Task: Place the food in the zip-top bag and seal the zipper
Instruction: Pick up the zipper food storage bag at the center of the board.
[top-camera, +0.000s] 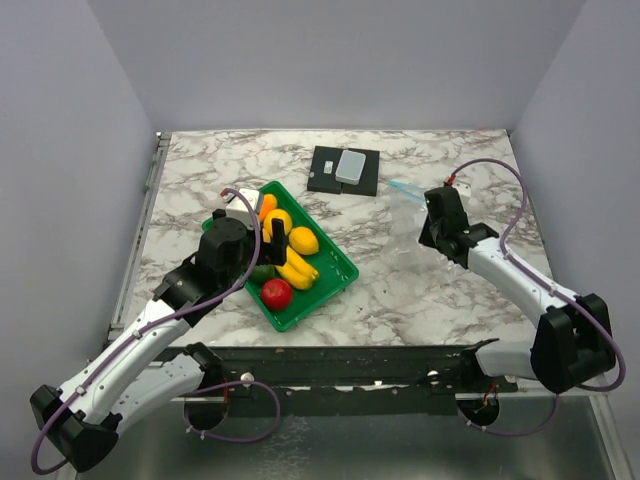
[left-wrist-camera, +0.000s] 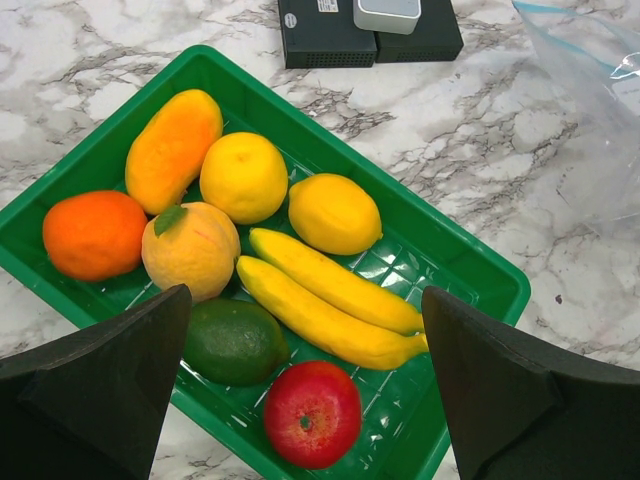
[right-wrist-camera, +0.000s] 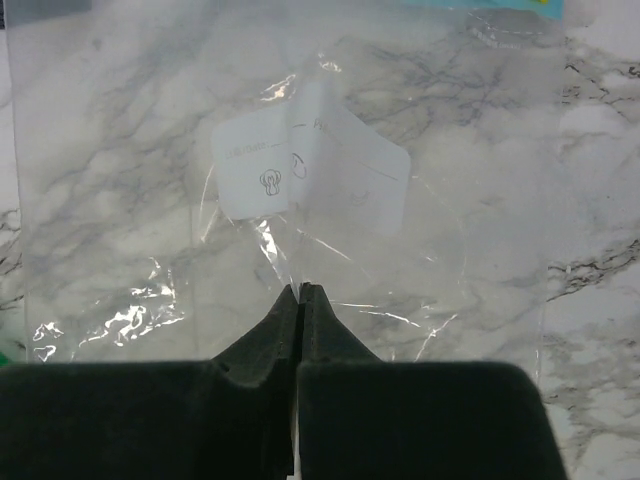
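The food lies in a green tray (top-camera: 340, 268): a banana bunch (left-wrist-camera: 330, 300), a red round fruit (left-wrist-camera: 312, 413), a green one (left-wrist-camera: 232, 342), and orange and yellow ones (left-wrist-camera: 244, 177). My left gripper (left-wrist-camera: 305, 300) hangs open just above them, holding nothing. The clear zip-top bag (right-wrist-camera: 330, 150) lies flat on the marble to the right, with a white label on it. Its light-blue zipper (right-wrist-camera: 480, 5) runs along the far edge. My right gripper (right-wrist-camera: 301, 290) is shut, pinching a raised fold of the bag's film.
Behind the tray sits a black box (top-camera: 344, 170) with a grey-white device on top. The marble table has a metal rail along its left edge, and grey walls close in three sides. The bag's corner (left-wrist-camera: 590, 90) shows to the right of the tray.
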